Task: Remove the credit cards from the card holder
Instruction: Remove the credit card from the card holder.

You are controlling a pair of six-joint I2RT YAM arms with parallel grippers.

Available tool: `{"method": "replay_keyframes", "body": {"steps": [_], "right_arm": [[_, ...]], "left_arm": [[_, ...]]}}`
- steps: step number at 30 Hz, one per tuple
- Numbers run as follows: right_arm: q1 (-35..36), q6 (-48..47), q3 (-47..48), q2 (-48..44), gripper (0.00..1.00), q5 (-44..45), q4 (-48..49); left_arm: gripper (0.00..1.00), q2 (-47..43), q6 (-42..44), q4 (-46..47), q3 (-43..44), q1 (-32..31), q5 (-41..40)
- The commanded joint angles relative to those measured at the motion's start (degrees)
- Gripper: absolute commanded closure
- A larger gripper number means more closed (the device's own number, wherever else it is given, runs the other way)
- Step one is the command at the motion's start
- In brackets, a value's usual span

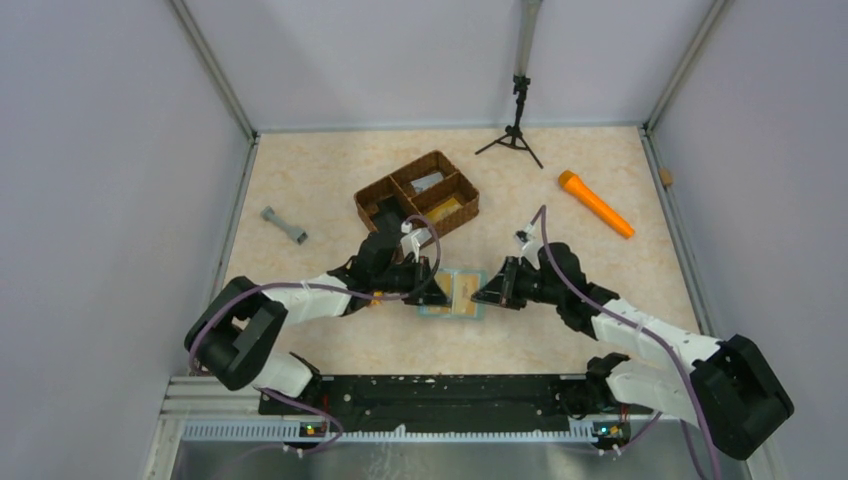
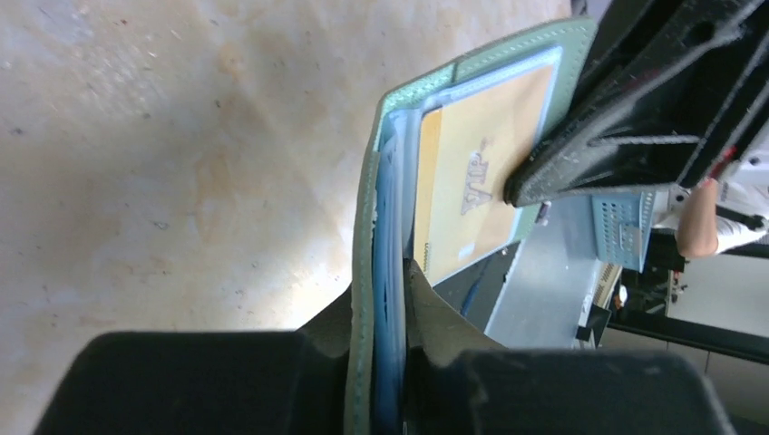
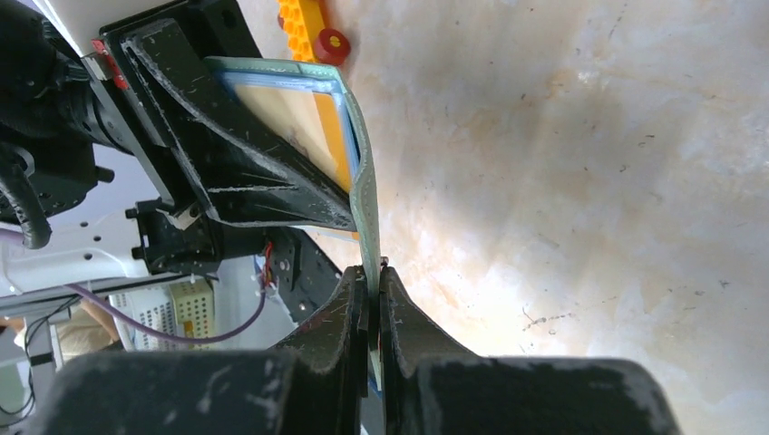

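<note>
The grey-green card holder point(image 1: 458, 295) is held up off the table between both grippers, opened like a book. My left gripper point(image 1: 432, 290) point(image 2: 390, 272) is shut on one leaf, clamping the green cover and the pale blue pockets point(image 2: 392, 227). My right gripper point(image 1: 487, 290) point(image 3: 374, 272) is shut on the thin green edge of the other leaf point(image 3: 365, 208). A yellowish flat piece point(image 2: 481, 172) sits in a clear pocket. No grey card shows inside the holder. One pale grey credit card point(image 1: 428, 182) lies in the basket.
A brown woven three-part basket point(image 1: 372, 200) stands just behind the left gripper. An orange torch-like stick point(image 1: 595, 203) lies at the back right, a grey dumbbell-shaped part point(image 1: 284, 225) at the left, a small black tripod point(image 1: 516, 130) at the back. An orange studded brick point(image 3: 304, 27) lies under my left arm.
</note>
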Motion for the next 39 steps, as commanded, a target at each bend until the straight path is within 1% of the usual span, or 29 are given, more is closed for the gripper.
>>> {"method": "replay_keyframes", "body": {"steps": [1, 2, 4, 5, 7, 9, 10, 13, 14, 15, 17, 19, 22, 27, 30, 33, 37, 39], "right_arm": [[0.3, -2.5, 0.9, -2.5, 1.00, 0.4, 0.2], [0.3, -3.1, 1.0, -2.5, 0.96, 0.8, -0.4], [0.3, -5.1, 1.7, -2.6, 0.85, 2.7, -3.4], [0.3, -6.5, 2.6, -2.7, 0.77, 4.4, -5.9], [0.3, -9.3, 4.0, -3.7, 0.57, 7.0, -11.0], [0.3, -11.1, 5.2, -5.9, 0.41, 9.7, -14.8], [0.3, -11.7, 5.7, -7.3, 0.39, 10.6, -16.3], [0.3, -12.5, 6.9, -11.4, 0.38, 10.4, -18.4], [0.3, -12.4, 6.9, -12.3, 0.40, 9.2, -18.0], [0.4, -11.8, 7.0, -13.1, 0.45, 7.6, -17.1], [0.4, -9.4, 6.3, -13.5, 0.51, 4.1, -13.8], [0.4, -5.7, 4.2, -12.2, 0.56, -1.8, -6.5], [1.3, -2.1, 2.8, -8.5, 0.57, -5.2, 2.4], [2.0, -0.2, 2.6, -2.9, 0.57, -5.8, 9.0], [2.0, 1.0, 2.3, 0.5, 0.57, -7.2, 13.2], [2.0, 2.3, 1.9, 2.2, 0.59, -7.9, 16.2], [2.0, 4.2, 1.0, 2.7, 0.63, -9.1, 19.9], [2.0, 5.1, 0.5, 2.8, 0.69, -10.1, 21.6]], "left_arm": [[0.95, -4.8, 1.3, 2.2, -2.9, 1.6, 3.3], [0.95, -5.5, 1.0, 2.5, -3.4, 1.7, 3.7], [0.95, -6.5, 0.3, 3.6, -4.3, 1.7, 4.3], [0.95, -6.9, -0.3, 4.4, -4.7, 1.7, 4.6], [0.96, -7.1, -1.5, 5.8, -5.2, 1.7, 5.1], [0.96, -7.2, -2.5, 7.0, -5.5, 1.7, 5.4], [0.96, -7.3, -2.7, 7.3, -5.4, 1.7, 5.1], [0.95, -6.9, -3.6, 8.6, -5.3, 1.6, 4.9], [0.93, -6.7, -3.7, 9.5, -5.2, 1.7, 5.0], [0.92, -6.4, -4.1, 10.6, -5.1, 1.5, 5.4], [0.92, -5.9, -4.7, 13.0, -5.1, 1.3, 5.9], [0.92, -5.1, -5.0, 14.6, -4.9, 0.7, 6.2], [0.92, -3.2, -6.0, 16.6, -3.9, -0.1, 7.5], [0.92, -1.9, -6.9, 20.6, -3.5, -1.3, 9.2], [0.91, -1.5, -10.2, 28.8, -4.9, -1.5, 12.4], [0.90, -1.1, -12.6, 33.8, -5.3, -1.6, 15.2], [0.86, -0.4, -15.0, 38.9, -5.5, -1.9, 17.7], [0.83, 0.2, -17.6, 43.3, -6.1, -1.9, 18.7]]}}
